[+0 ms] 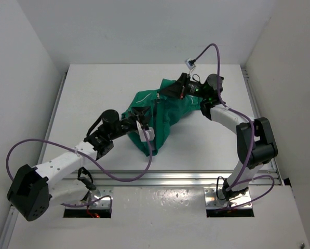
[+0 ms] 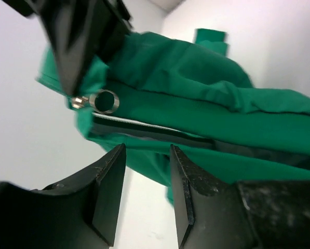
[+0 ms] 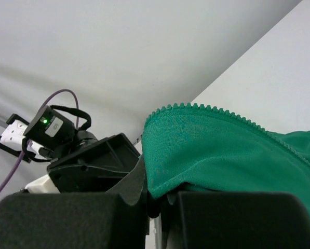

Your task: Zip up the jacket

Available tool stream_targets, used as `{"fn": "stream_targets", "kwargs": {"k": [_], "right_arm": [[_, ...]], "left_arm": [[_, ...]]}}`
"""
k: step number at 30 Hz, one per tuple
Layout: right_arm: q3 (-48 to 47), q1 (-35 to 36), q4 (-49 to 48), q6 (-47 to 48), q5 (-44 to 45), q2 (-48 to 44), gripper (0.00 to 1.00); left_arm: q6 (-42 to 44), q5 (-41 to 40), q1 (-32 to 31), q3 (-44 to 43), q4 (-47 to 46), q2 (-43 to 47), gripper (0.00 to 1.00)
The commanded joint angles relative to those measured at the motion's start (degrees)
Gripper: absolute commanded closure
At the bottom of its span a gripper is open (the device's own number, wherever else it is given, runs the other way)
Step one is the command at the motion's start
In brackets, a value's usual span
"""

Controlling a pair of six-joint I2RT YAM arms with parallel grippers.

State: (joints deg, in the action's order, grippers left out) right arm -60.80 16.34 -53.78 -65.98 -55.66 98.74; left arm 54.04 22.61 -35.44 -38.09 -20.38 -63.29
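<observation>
The step in hand looks like the reach for the zipper pull, with the zip not yet run. The jacket (image 1: 165, 111) lies bunched near the middle of the surface (image 1: 92, 88), between the 2 arms, with its far end raised off the surface. The right gripper (image 3: 156, 205) has its fingers together, clamped on a fold of green fabric just below the open row of zipper teeth (image 3: 212, 109). The left gripper (image 2: 147, 155) has its fingers apart with nothing between them, just short of the jacket's edge. In the left wrist view the silver pull ring (image 2: 104, 101) hangs at about 11 o'clock from that gap, close against a dark shape which I cannot identify for sure. The next move, as I judge it, calls for the left fingers to lift toward 11 o'clock, centre on the ring and close on it. The right grip should meanwhile hold the cloth taut, so that the slider can travel along the teeth without the fabric bunching. From above, the jacket's long axis runs from about 1 o'clock, at the right fingers, to about 7 o'clock, where a loose tip points at the near edge. Which end is collar and which is hem I cannot tell.
</observation>
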Motion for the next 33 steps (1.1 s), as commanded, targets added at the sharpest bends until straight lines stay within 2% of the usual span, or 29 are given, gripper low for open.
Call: {"fn": "stream_targets", "kwargs": {"k": [1,13,19,33], "right_arm": [[-1.5,0.4,-2.5,0.8,0.9,-1.5,1.00],[-2.0,1.2,-3.4,-0.1,1.0,-0.8,1.00],[-1.6,1.4,-3.8,-0.4,0.6,-1.9,1.00],[-1.2,3.0,-2.7,-0.9,0.4,-1.8,1.00]], "left_arm": [[7.6,-3.3,-1.3,-0.1,-12.0,1.8,0.55],[11.6,-4.3,-4.8,1.0,-14.6,2.4,0.55],[16.1,-5.6,-4.8,3.0,-17.9,-0.4,0.55],[18.7,-6.8,-4.8,3.5,-25.8,-5.5,0.53]]}}
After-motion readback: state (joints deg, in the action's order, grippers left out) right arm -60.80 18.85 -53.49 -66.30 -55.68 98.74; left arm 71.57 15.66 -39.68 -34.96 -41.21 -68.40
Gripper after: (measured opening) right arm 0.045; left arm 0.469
